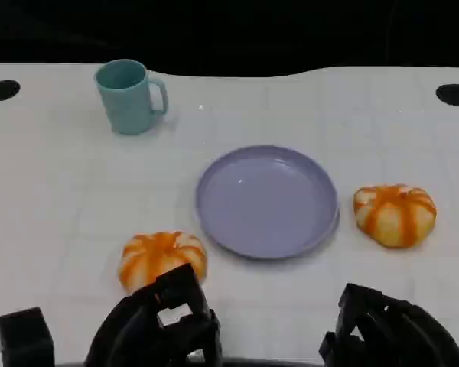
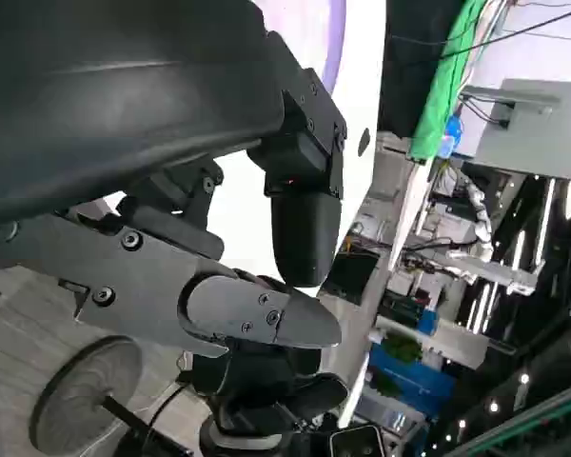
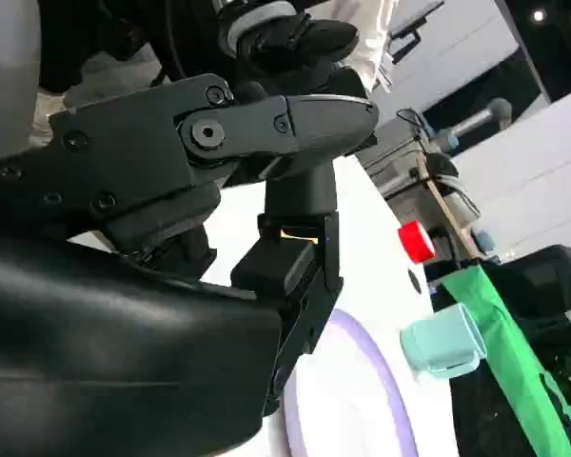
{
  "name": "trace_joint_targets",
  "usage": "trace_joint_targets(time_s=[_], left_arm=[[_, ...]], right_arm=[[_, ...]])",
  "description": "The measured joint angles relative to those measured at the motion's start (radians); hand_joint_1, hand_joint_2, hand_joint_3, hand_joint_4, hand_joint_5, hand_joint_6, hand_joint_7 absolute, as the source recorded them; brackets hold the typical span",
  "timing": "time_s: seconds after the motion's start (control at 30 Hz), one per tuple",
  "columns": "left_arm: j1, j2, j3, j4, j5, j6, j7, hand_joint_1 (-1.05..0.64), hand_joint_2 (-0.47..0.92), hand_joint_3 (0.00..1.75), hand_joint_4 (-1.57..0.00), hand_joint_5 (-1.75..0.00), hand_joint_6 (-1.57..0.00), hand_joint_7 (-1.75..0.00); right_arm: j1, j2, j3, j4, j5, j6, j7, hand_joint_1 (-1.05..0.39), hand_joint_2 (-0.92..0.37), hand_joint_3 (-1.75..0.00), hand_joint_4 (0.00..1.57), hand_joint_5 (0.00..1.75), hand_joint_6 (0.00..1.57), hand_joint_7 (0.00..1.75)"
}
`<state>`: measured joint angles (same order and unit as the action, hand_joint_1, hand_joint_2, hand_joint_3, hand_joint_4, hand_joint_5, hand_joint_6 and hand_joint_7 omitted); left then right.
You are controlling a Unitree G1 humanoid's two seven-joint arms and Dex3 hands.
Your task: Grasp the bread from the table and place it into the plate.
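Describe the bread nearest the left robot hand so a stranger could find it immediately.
Start at the lavender plate in the middle of the white table. Go to its near-left side: the bread lies there, just beyond the left robot hand. The other bread lies right of the plate; the teal mug stands far back.

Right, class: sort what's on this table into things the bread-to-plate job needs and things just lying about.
Part of the job:
- bread near the left hand
- bread right of the plate
- purple plate, nothing on it
- left hand
- right hand

Just lying about:
- teal mug, upright, at the table's far left
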<state>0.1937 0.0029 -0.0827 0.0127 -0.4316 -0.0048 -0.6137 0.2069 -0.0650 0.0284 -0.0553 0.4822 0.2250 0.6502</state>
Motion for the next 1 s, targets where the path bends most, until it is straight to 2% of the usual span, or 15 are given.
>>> trace_joint_targets(time_s=[0.57,0.73,0.8,0.97,1.0], left_arm=[[0.000,0.000,0.004,-0.002,-0.001,0.006,0.000,-0.58,0.92,0.12,-0.80,-1.75,-0.56,-1.74],[0.000,-0.005,0.012,-0.002,-0.011,-0.001,0.000,-0.59,0.92,0.11,-0.72,-1.75,-0.56,-1.49],[0.000,-0.012,0.017,-0.002,-0.008,-0.019,0.001,-0.61,0.92,0.15,-0.60,-1.75,-0.53,-1.38],[0.002,-0.014,0.015,-0.011,0.107,-0.140,0.064,-0.60,0.92,0.15,-0.48,-1.71,-0.49,-1.15],[0.002,-0.014,0.014,-0.012,0.126,-0.160,0.075,-0.58,0.92,0.13,-0.48,-1.54,-0.46,-1.00]], right_arm=[[0.000,0.000,0.000,0.000,0.000,-0.001,0.001,-0.72,-0.92,-0.22,0.88,1.59,0.79,1.37],[0.000,0.000,0.000,0.000,0.000,-0.001,0.001,-0.72,-0.92,-0.22,0.88,1.58,0.79,1.36],[0.000,0.001,0.000,0.000,0.000,-0.001,0.000,-0.72,-0.92,-0.23,0.88,1.58,0.79,1.37],[0.000,0.001,0.001,0.000,-0.006,-0.005,-0.003,-0.72,-0.92,-0.24,0.88,1.59,0.79,1.38],[0.000,0.001,0.002,0.000,-0.007,-0.006,-0.004,-0.72,-0.92,-0.24,0.88,1.59,0.78,1.38]])
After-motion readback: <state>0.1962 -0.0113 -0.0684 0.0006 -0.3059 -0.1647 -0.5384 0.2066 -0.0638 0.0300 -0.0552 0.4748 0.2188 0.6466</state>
